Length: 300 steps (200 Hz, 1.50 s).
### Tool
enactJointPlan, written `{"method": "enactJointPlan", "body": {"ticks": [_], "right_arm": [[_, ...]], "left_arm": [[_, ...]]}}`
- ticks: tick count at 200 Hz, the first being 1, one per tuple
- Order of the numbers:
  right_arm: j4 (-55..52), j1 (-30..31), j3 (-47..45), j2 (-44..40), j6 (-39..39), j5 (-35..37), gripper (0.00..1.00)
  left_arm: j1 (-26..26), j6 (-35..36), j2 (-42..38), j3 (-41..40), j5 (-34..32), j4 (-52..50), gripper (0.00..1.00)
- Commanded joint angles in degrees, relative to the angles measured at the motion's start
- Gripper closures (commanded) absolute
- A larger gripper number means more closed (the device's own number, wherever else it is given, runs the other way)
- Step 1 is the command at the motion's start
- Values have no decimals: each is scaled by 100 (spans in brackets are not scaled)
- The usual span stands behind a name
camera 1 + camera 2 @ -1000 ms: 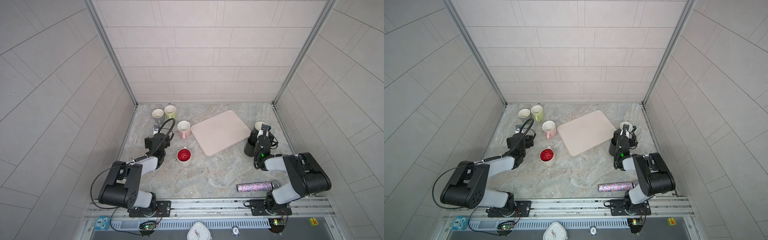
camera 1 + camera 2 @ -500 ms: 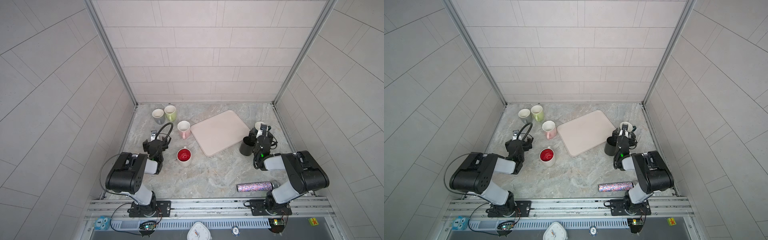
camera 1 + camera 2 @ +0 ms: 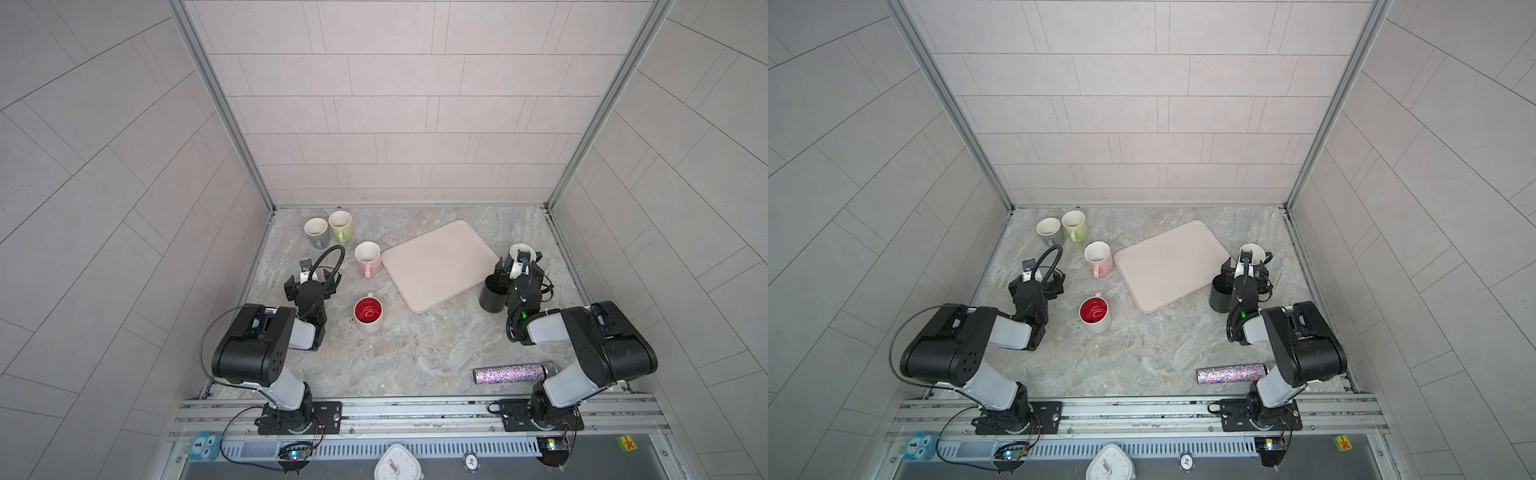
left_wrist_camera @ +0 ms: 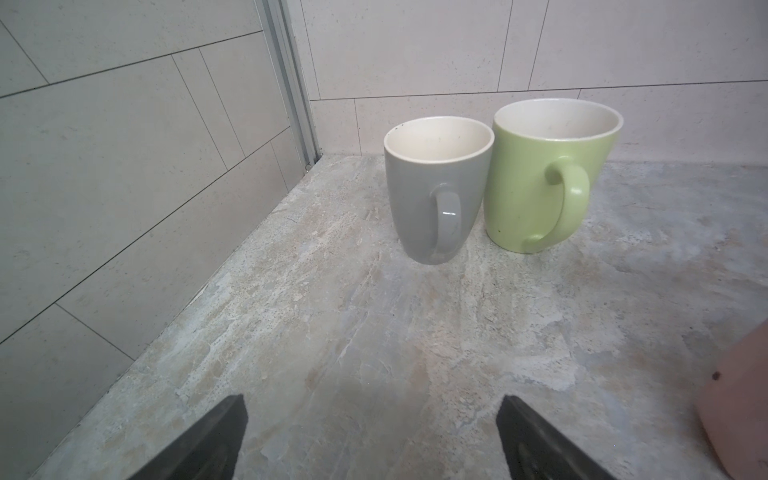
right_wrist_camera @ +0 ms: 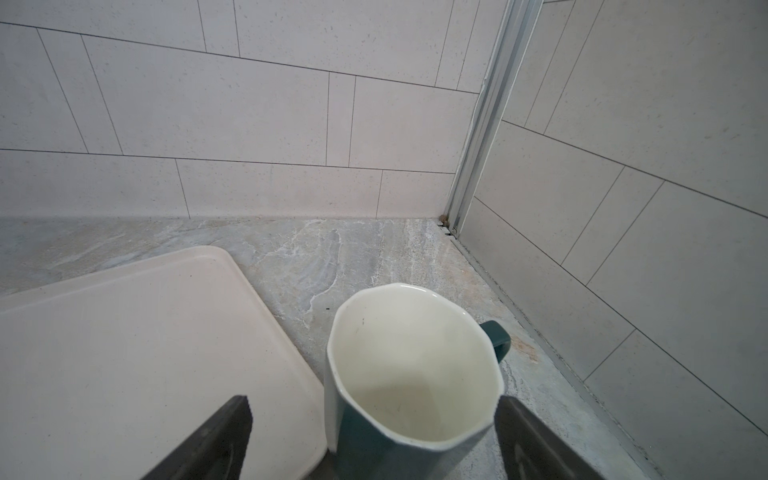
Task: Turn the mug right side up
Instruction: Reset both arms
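Note:
A dark teal mug [image 5: 411, 374] with a white inside stands mouth up near the right wall, its handle toward that wall. My right gripper [image 5: 370, 399] is open, one finger on each side of the mug, and neither finger clamps it. In both top views the right gripper [image 3: 517, 268] hovers just in front of that mug [image 3: 519, 250]. A black mug [image 3: 492, 296] stands by the right wrist, apparently mouth up. My left gripper [image 4: 370, 399] is open over bare table and holds nothing.
A pink tray [image 3: 436, 266] lies mid-table beside the teal mug. A grey mug [image 4: 432, 195] and a green mug [image 4: 540, 187] stand upright at the back left. A pink mug [image 3: 368, 255], a red-lined mug [image 3: 368, 316] and a glitter tube [image 3: 509, 372] are also on the table.
The left arm has drawn back from the middle of the table and folded toward its base. The right gripper has shifted only slightly. The black mug has shifted a little to the left.

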Motion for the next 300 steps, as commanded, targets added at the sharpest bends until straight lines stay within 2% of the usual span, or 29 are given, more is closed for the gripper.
{"method": "enactJointPlan", "body": {"ticks": [1, 55, 114, 134, 148, 166, 179, 199, 225, 236, 250, 260, 284, 300], "right_arm": [[236, 204, -391, 273, -451, 87, 6], [1142, 401, -669, 530, -664, 257, 1], [1024, 387, -655, 496, -638, 273, 1], [340, 290, -410, 346, -502, 264, 1], [-509, 54, -97, 168, -320, -189, 1], [-877, -96, 87, 155, -156, -307, 1], [-1263, -425, 214, 64, 96, -830, 1], [-949, -458, 40, 24, 119, -846, 1], [798, -361, -695, 316, -11, -732, 1], [663, -152, -679, 256, -273, -898, 1], [843, 219, -675, 378, -666, -454, 1], [1003, 226, -690, 461, -704, -436, 1], [40, 129, -337, 240, -516, -381, 1], [187, 120, -381, 257, -513, -309, 1]], "left_arm": [[6, -6, 6, -48, -66, 251, 0], [4, -14, -3, 31, -143, 88, 0], [18, -121, -3, 515, -408, -785, 0], [26, -148, 4, 603, -405, -931, 0], [29, -142, -3, 607, -385, -958, 0], [27, -141, -7, 607, -390, -941, 0], [28, -145, -11, 595, -395, -932, 0], [25, -145, -19, 594, -400, -934, 0], [29, -146, -15, 594, -393, -930, 0], [29, -148, -16, 594, -399, -927, 0], [29, -140, -21, 596, -400, -928, 0], [29, -140, -16, 594, -397, -926, 0], [29, -147, -14, 594, -405, -927, 0], [29, -137, -14, 594, -405, -933, 0]]}}
